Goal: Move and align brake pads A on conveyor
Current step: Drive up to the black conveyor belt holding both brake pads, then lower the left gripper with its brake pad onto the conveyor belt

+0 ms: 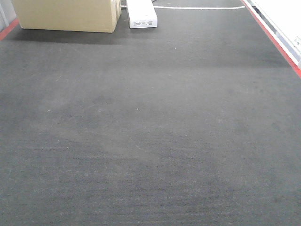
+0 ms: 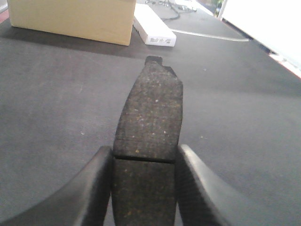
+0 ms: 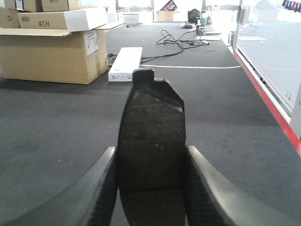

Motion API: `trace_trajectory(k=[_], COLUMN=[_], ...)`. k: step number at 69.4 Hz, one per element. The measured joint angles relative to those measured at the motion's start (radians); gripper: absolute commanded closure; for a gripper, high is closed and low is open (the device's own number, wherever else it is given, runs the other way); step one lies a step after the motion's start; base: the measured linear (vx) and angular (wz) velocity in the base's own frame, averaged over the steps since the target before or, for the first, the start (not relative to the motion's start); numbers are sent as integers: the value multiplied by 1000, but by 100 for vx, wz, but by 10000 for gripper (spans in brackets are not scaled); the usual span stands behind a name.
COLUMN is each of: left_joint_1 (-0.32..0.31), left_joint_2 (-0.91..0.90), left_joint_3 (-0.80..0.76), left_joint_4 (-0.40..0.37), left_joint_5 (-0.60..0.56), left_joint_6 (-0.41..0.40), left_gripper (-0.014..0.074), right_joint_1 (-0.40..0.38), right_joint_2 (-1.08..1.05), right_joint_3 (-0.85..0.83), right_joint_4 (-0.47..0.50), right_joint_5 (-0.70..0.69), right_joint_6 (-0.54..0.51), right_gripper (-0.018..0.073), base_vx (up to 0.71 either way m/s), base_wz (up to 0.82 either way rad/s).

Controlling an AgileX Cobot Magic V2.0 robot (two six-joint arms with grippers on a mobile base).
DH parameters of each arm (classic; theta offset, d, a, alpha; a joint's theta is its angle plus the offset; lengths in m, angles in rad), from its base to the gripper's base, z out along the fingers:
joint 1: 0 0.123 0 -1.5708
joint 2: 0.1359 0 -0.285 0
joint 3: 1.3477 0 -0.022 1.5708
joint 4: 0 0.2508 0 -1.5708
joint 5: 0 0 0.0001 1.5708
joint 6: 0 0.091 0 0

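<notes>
In the left wrist view my left gripper (image 2: 145, 157) is shut on a brake pad A (image 2: 150, 113), grey-brown with a central groove, which juts forward above the dark conveyor (image 2: 56, 103). My right gripper (image 3: 150, 157) is likewise shut on another brake pad A (image 3: 151, 122), its friction face in shadow, held over the conveyor (image 3: 56, 122). The exterior view shows only bare conveyor belt (image 1: 150, 132) with a red edge strip (image 1: 275, 40); neither gripper nor any pad appears there.
A tan cardboard box (image 1: 66, 14) and a white flat box (image 1: 141, 14) stand at the belt's far end. More stacked cartons (image 3: 51, 42) and loose cables (image 3: 178, 40) lie beyond. A white strip (image 1: 202, 7) crosses the far end.
</notes>
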Motion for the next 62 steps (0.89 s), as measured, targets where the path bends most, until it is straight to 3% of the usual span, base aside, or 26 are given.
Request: trace_trajectory(k=[23, 62], left_joint_1=[0, 0], left_joint_2=[407, 983], left_joint_3=[-250, -389], left_joint_4=[17, 36], left_joint_5=[135, 177], left_joint_6=[0, -3], left_gripper=[591, 552], right_joint_1=[0, 0], right_joint_2=[0, 0], right_joint_3=[0, 0], right_joint_4=[0, 0], right_joint_5=[0, 0], right_joint_6=[0, 0], right_gripper=[561, 561], base_vx=[0, 0], base_wz=[0, 0])
